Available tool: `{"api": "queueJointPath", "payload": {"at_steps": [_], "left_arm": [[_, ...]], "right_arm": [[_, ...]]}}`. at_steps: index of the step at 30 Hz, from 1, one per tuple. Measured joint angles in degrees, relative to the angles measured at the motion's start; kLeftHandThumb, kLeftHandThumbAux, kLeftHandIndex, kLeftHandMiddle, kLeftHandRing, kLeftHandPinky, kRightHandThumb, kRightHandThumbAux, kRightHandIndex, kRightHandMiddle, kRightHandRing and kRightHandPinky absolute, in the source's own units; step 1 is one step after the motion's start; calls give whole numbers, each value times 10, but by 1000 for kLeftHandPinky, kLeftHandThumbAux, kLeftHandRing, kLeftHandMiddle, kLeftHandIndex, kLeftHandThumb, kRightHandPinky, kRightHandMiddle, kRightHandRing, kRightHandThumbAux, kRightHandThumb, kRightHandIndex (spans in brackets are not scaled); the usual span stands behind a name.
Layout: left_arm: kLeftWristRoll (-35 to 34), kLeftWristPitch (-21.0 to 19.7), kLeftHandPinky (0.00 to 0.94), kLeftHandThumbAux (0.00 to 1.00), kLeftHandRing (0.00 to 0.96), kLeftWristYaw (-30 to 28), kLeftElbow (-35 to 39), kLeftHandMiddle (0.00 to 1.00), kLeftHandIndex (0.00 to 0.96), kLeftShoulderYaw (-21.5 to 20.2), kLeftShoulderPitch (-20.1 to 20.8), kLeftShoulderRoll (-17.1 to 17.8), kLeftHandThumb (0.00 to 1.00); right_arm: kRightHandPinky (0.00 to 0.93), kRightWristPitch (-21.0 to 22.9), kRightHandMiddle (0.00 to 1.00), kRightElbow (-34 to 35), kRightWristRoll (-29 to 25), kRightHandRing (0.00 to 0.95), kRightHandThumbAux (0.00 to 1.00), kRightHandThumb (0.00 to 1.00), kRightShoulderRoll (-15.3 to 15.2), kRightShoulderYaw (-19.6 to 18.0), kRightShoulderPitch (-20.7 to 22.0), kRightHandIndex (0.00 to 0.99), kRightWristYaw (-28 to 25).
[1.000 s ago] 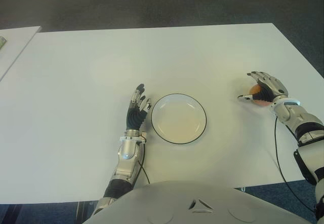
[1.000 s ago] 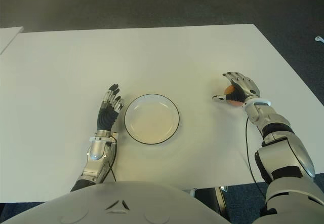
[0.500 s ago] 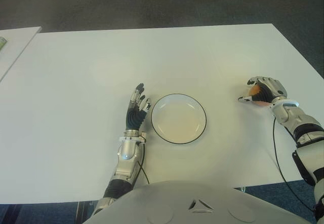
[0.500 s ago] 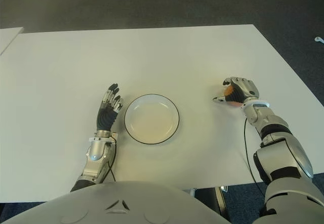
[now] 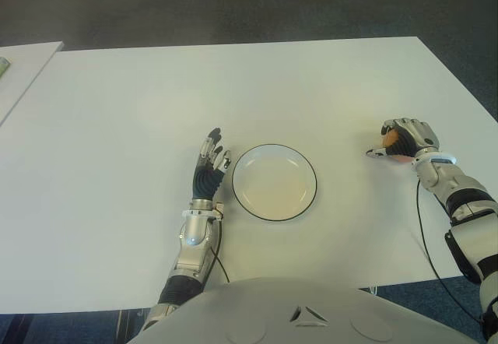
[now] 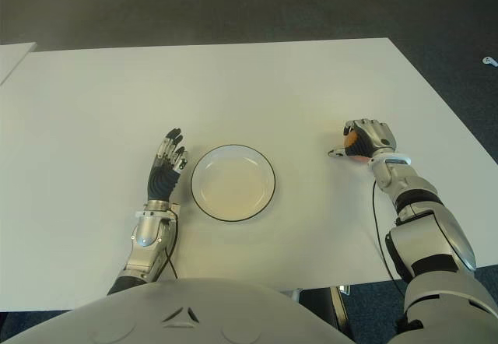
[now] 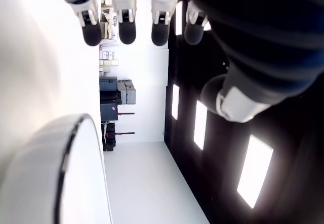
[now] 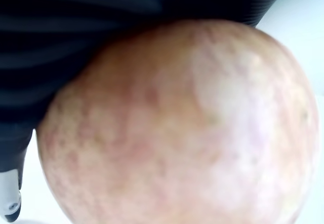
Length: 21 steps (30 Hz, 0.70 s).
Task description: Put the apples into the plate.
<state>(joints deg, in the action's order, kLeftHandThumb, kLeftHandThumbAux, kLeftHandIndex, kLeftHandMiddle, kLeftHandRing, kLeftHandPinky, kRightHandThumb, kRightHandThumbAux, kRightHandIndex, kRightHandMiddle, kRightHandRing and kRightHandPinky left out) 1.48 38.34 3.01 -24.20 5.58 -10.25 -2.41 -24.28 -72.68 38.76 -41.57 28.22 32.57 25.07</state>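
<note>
A reddish-yellow apple (image 5: pixel 391 141) sits at the right side of the white table (image 5: pixel 124 95), wrapped by my right hand (image 5: pixel 405 140), whose fingers are curled over it. Up close in the right wrist view the apple (image 8: pixel 182 127) fills the frame against the palm. A white plate (image 5: pixel 275 182) with a dark rim lies empty at the table's middle, well to the left of the apple. Beside the plate's left rim shows my left hand (image 5: pixel 211 161), fingers straight and holding nothing; the left wrist view shows its fingertips (image 7: pixel 126 31) spread and the plate's rim (image 7: pixel 66 153).
A second white table (image 5: pixel 19 68) stands at the far left, separated by a narrow gap. Dark carpet lies beyond the table's far edge. A thin cable (image 5: pixel 426 243) trails from my right forearm across the table's front right.
My right hand's fingers have curled from spread over the apple to wrapped around it. The left hand and plate have not moved.
</note>
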Motion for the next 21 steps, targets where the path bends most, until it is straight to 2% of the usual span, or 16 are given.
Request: {"api": "queueJointPath", "payload": {"at_steps": [7,21], "left_arm": [[-2,0,0,558,0,-11,0,2,0,-3,0,0,0],[-1,1,0,561,0,-12,0,10,9,-7,0,-1,0]], "right_arm": [[611,3,704,-1,-10,673,719,702,1,-7,2,437,-14],[627,5,703,-3,-21,671,720,702,4,-21,2,437,-23]]}}
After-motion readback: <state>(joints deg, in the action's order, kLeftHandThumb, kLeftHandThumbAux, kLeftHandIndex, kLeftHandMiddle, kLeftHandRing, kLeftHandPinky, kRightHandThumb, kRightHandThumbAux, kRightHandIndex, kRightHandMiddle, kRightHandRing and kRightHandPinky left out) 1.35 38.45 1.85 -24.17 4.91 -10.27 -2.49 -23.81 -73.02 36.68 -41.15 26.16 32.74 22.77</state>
